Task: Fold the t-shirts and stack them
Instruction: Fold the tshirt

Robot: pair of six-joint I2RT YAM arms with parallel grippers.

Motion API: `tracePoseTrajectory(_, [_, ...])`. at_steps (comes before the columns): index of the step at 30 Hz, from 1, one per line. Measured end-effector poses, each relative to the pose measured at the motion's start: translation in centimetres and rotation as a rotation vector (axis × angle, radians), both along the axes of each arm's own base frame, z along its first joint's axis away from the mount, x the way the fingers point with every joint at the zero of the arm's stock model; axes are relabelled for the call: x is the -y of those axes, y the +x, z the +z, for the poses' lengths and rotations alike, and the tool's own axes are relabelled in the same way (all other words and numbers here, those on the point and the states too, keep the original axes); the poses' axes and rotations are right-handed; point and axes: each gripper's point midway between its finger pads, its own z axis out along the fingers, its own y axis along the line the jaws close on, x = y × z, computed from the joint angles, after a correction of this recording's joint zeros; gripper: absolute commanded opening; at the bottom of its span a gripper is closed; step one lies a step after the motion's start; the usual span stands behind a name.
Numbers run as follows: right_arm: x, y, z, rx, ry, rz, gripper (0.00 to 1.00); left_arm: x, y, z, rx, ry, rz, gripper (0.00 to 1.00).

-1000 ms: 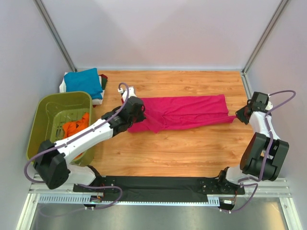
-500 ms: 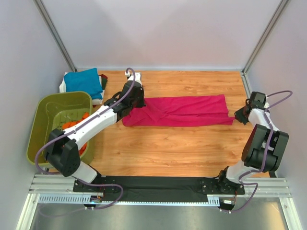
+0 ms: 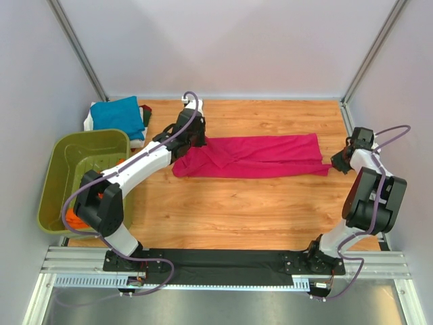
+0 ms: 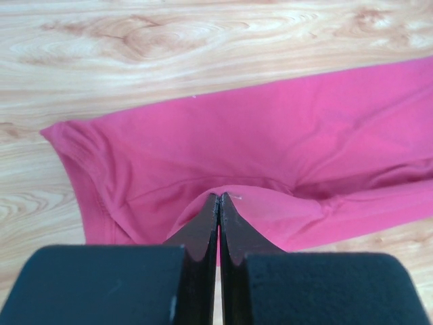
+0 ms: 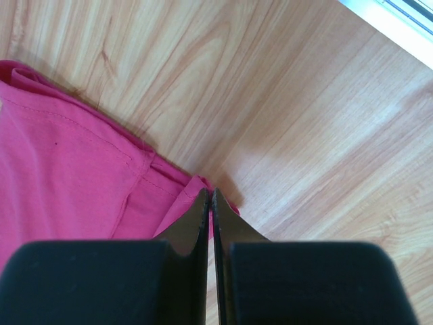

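Swung farther out since a second ago, the left tool [image 4: 218, 198] has drawn the soft magenta-pink cloth t-shirt [image 3: 264, 157] flat on the wooden surface [image 3: 257, 203], stretched between both tools. Left pinches a fold at its tips; the right tool [image 5: 211, 193] pinches a corner. The cloth looks limp and light, so it is best gripped at the hems and kept taut.

Top external camera was fixed high above and behind the arm bases [image 3: 223, 261]. It looked down and forward over the whole tabletop [image 3: 237, 210]. The magenta t-shirt [image 3: 264, 157] lay mid-frame at full length, viewed from afar.

Left wrist camera sat close over the shirt's left end and faced down along the closed left claw [image 4: 218, 198], whose tips met the cloth at lower centre.

Right wrist camera sat equally close at the shirt's right end and faced down past the closed right claw [image 5: 210, 193], with cloth at frame left and bare tabletop beyond.

All three views shared the shirt. Each wrist view covered only its own end.
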Motion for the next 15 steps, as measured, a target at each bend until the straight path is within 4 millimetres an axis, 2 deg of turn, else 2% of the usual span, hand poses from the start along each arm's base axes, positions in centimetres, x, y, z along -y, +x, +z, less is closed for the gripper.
tracePoseTrajectory(7, [0.2,1.4,0.7,0.017,-0.006,0.019,0.00,-2.0,1.3,0.1,0.010,0.004,0.056,0.00])
tracePoseTrajectory(15, [-1.0,4.7,2.2,0.032,-0.038,0.100,0.00,-1.9,2.7,1.3,0.050,-0.007,0.071,0.00])
